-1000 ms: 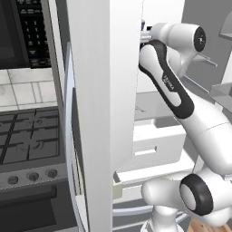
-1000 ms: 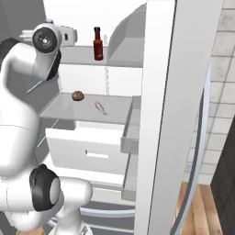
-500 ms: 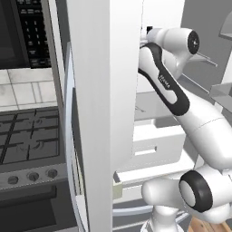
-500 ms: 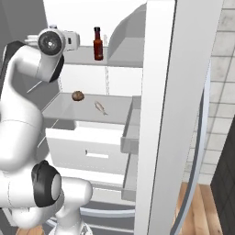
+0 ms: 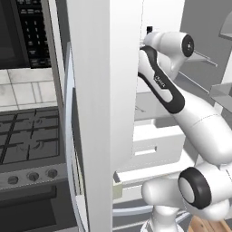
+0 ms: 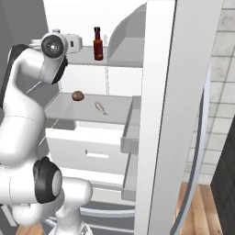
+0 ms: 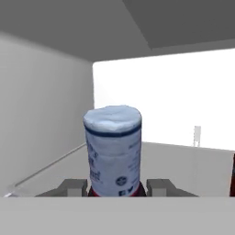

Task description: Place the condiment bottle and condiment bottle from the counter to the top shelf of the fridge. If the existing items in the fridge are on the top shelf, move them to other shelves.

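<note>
Setting the second bottle on the top shelf.
My claw (image 7: 117, 186) grips the white bottle (image 7: 113, 149); next, lower and release.

from here the arm (image 5: 168, 93) reads as glossy white plastic with smooth dark joints. the fridge door (image 5: 104, 108) looks matt white and smooth, and the top shelf (image 6: 117, 59) a flat grey, also matt. the condiment bottle (image 7: 113, 151) i hold wears a pale printed paper-like label, slightly rough. the dark bottle (image 6: 97, 44) looks like glossy glass. the stove (image 5: 29, 149) front looks like brushed metal, its grates matt black.
</note>
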{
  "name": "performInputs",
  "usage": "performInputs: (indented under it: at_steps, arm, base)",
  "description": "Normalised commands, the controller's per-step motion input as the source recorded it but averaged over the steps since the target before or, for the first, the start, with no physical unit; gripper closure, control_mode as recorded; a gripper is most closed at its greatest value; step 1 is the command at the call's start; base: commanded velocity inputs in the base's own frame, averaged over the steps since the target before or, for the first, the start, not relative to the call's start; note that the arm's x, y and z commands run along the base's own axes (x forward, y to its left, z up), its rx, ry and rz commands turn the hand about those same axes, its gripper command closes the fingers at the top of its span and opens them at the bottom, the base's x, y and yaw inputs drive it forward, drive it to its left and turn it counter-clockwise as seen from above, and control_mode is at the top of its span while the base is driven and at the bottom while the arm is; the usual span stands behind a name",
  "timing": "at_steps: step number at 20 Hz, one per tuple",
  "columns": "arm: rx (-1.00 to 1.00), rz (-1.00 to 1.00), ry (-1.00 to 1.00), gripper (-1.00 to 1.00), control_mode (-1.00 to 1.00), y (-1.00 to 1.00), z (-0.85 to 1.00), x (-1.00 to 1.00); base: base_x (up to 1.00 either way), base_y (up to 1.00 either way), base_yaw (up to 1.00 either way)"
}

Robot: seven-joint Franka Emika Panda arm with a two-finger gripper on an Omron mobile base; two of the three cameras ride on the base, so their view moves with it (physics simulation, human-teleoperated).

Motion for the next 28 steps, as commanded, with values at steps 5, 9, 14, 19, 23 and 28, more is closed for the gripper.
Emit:
performInputs:
  at_steps: [5,9,14,19,23,28]
  arm:
    - [-0.01,-0.03,0.0,1.0,-1.0,0.0,0.15,0.16]
    - [-0.01,-0.01,0.0,1.0,-1.0,0.03,0.21,0.25]
    - [-0.01,0.0,0.0,1.0,-1.0,0.07,0.01,0.33]
    - [-0.01,0.0,0.0,1.0,-1.0,0.09,-0.01,0.39]
    - [-0.01,0.0,0.0,1.0,-1.0,0.09,-0.07,0.44]
    - [0.0,0.0,0.0,1.0,-1.0,0.0,-0.22,0.28]
  base:
    - [0.0,0.0,0.0]
    - [0.0,0.0,0.0]
    - [0.0,0.0,0.0]
    - [0.0,0.0,0.0]
    - [0.0,0.0,0.0]
    - [0.0,0.0,0.0]
